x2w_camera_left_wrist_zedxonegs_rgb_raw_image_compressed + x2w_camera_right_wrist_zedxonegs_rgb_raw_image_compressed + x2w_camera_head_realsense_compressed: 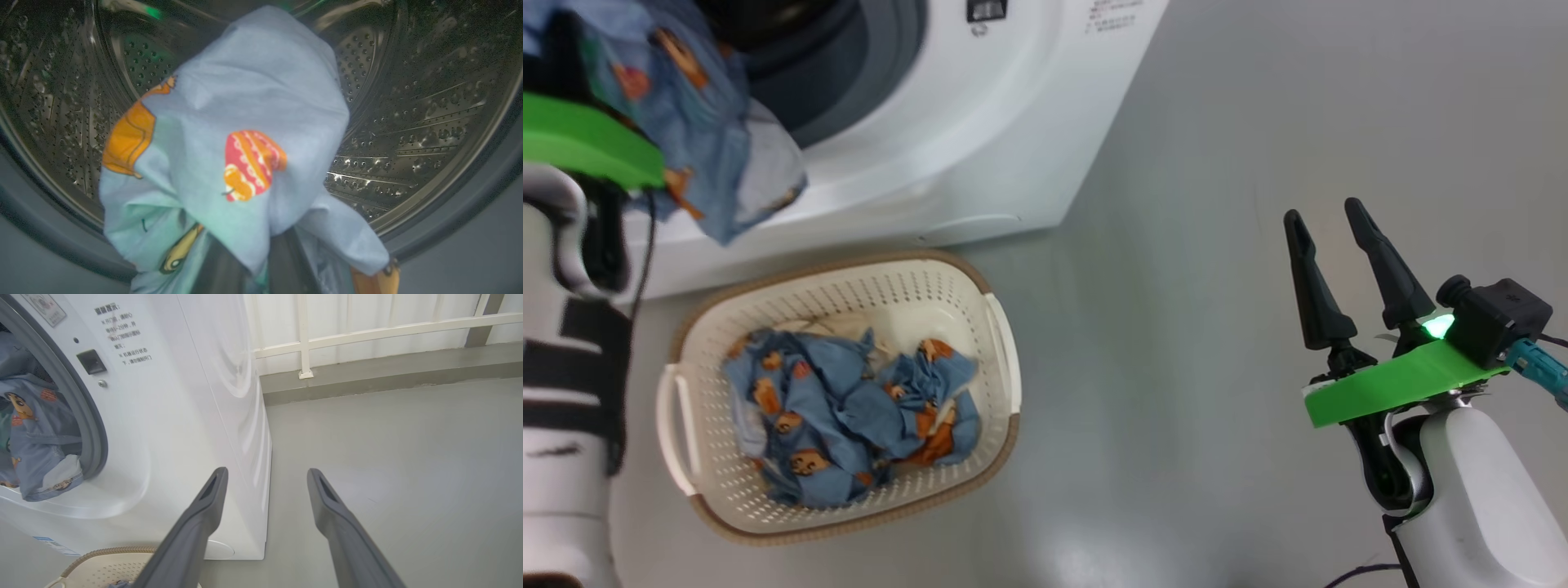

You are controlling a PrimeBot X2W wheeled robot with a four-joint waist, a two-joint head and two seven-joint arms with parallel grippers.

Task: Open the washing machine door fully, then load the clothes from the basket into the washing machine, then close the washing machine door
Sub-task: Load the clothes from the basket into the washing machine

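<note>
Clothes (849, 416) lie in basket (907, 302) at 6 o'clock of washing machine (980, 122); one garment (245, 122) hangs over drum mouth's lower edge, left gripper (257, 281) apparently pinching it, fingers mostly draped; right gripper (1323, 211) spread, open floor (1217, 367) around it.

Washing machine (1013, 106) housing: white, smooth, glossy; reflections are seen on side. Drum (429, 122): perforated metal, shiny, embossed. Ring (92, 416) at drum mouth: grey, matt, rubber-like. Clothes (849, 408): soft cloth, matt, wrinkled, printed. Basket (890, 298): cream plastic, perforated; rim is finished in brown woven look. Floor (1217, 204): grey, smooth, faint sheen. Fingers (192, 526) of right gripper (266, 473): dark, matt, smooth.
</note>
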